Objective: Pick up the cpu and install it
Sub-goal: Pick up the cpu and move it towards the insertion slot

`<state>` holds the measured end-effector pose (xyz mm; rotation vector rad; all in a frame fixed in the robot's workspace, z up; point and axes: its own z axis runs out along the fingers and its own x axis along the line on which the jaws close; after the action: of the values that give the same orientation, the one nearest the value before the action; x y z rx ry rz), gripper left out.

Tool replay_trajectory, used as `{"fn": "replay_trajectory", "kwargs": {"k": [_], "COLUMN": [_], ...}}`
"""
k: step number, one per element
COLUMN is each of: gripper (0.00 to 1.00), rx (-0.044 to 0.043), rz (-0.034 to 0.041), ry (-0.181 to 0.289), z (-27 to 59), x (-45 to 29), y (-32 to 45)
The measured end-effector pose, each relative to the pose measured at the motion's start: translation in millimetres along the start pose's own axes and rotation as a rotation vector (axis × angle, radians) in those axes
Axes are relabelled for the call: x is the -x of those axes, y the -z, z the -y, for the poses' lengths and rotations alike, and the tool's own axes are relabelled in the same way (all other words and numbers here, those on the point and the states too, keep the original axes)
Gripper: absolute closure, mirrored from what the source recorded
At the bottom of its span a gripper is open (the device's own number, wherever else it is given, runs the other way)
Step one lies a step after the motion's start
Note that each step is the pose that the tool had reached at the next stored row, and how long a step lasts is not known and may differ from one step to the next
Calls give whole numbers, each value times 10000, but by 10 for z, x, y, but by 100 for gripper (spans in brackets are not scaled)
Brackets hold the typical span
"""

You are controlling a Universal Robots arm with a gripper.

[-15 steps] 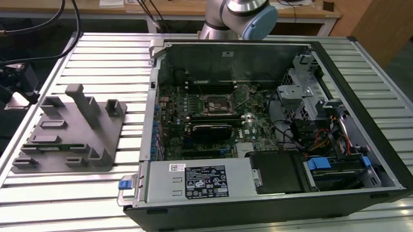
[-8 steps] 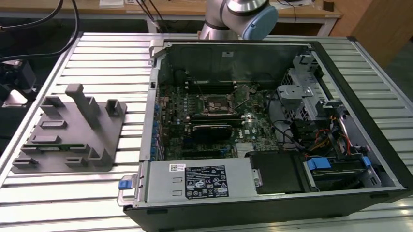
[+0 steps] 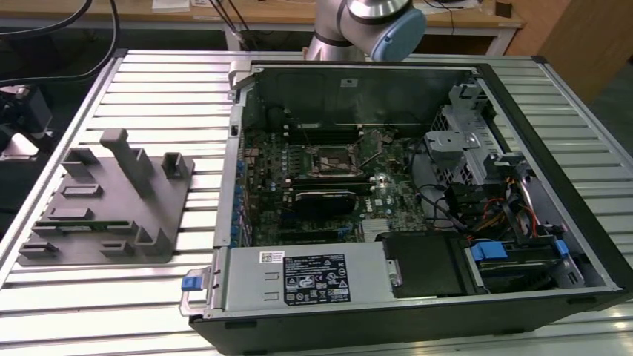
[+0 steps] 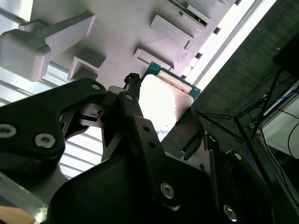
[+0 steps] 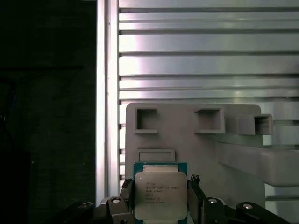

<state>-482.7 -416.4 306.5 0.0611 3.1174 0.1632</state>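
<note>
The gripper (image 5: 160, 192) has its two black fingers (image 5: 194, 189) pressed in on the cpu (image 5: 159, 198), one finger on each side, so it is holding it. In the first wrist view the cpu is a small flat square with a shiny silver top and a green edge, right between the fingers. In the second wrist view the cpu (image 4: 163, 100) looks very bright, almost white, with a thin green edge at its far end. Behind it is a grey plastic block (image 5: 187, 135) with little square pockets in it. The block lies on a metal table (image 5: 205, 60) made of long shiny slats. The cpu seems to hang a bit above the block, but it is hard to be sure that they do not touch. In the exterior view the grey block (image 3: 109, 208) lies at the exterior view's left, just beside a big computer case (image 3: 396, 96) with its side off. Inside the case is a green board (image 3: 267, 178), and near its middle is a square socket (image 3: 331, 159) with a dark frame. The robot arm (image 3: 371, 22) rises behind the case.
</note>
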Motion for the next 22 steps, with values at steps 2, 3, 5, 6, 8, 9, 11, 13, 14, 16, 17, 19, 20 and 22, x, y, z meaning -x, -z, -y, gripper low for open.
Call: {"fn": "replay_trajectory", "kwargs": {"k": [2, 3, 5, 6, 8, 9, 11, 13, 14, 16, 17, 19, 20, 22], "gripper": [45, 45, 45, 45, 45, 45, 45, 45, 45, 45, 45, 45, 45, 45], "rx": [5, 6, 11, 14, 20, 23, 30, 36, 37, 41, 42, 48, 53, 62], "rz": [0, 0, 0, 0, 0, 1, 1, 1, 0, 0, 0, -1, 0, 0], "ry": [0, 0, 0, -1, 0, 0, 0, 0, 0, -1, -1, -1, -1, -1], "z": [-2, -3, -6, -7, -10, -11, -13, -15, -16, -18, -19, -21, -22, -25], "x": [0, 0, 1, 1, 1, 2, 2, 2, 3, 3, 3, 3, 3, 4], "y": [22, 33, 57, 69, 92, 102, 123, 143, 152, 169, 177, 197, 209, 233]}}
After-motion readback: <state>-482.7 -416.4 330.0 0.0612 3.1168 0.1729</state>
